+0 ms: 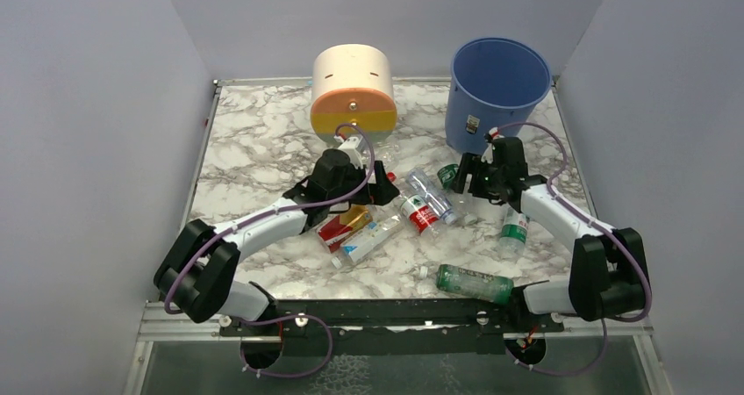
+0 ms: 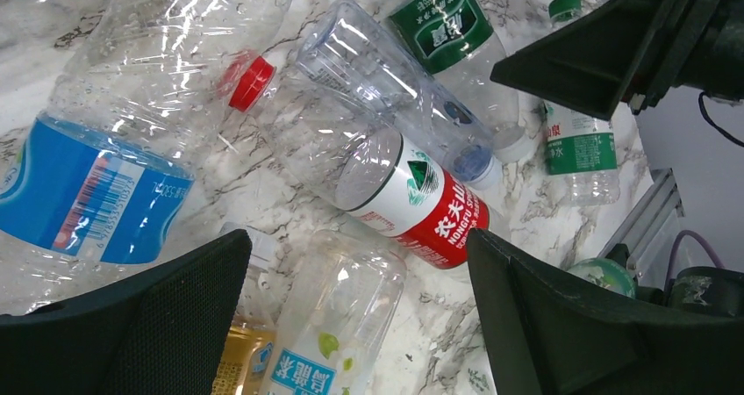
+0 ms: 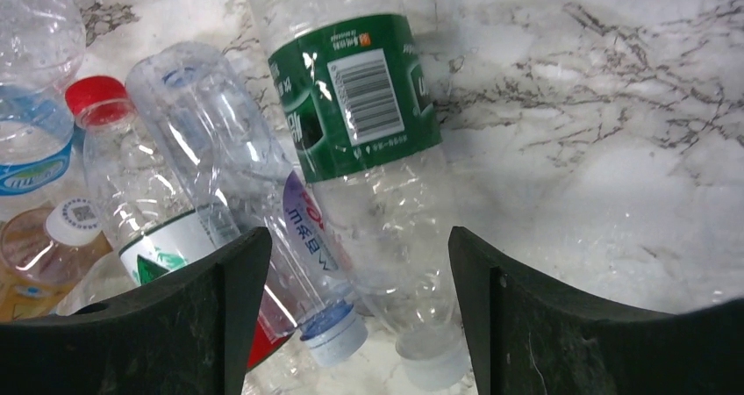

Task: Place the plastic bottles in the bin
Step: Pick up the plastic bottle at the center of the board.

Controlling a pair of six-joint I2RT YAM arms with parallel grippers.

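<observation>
1. The left gripper [image 1: 379,190] hangs low over the left side of the bottle heap, near the middle of the marble table [image 1: 254,140]. Its jaws are spread wide and grip nothing. In the left wrist view, the left gripper [image 2: 360,237] straddles the red-labelled bottle [image 2: 412,197].
2. Under and behind that gripper lies a blue-labelled bottle [image 2: 88,193], and below and left of the gripper lie a bottle with a red and yellow wrapper [image 1: 342,226] and a pale-labelled bottle [image 1: 368,240].
3. Just beyond the left gripper, at the far edge, stands the cream-and-orange drawer unit [image 1: 353,92].
4. In the centre, the red-labelled bottle [image 1: 421,212] lies beside a clear blue-capped bottle [image 1: 432,193], and the two touch.
5. Next right is a green-labelled bottle [image 3: 360,96], lying flat against the blue-capped one.
6. The right gripper [image 1: 469,174] hovers above it with its jaws apart and empty. In the right wrist view, the right gripper [image 3: 360,237] frames this bottle.
7. A green-tinted bottle [image 1: 474,283] lies alone near the front edge, and another green-labelled bottle [image 1: 513,228] sits beside the right forearm.
8. The bin [image 1: 496,96] stands upright in the far right corner, just behind the right gripper. Every bottle in view is on the table outside it.
</observation>
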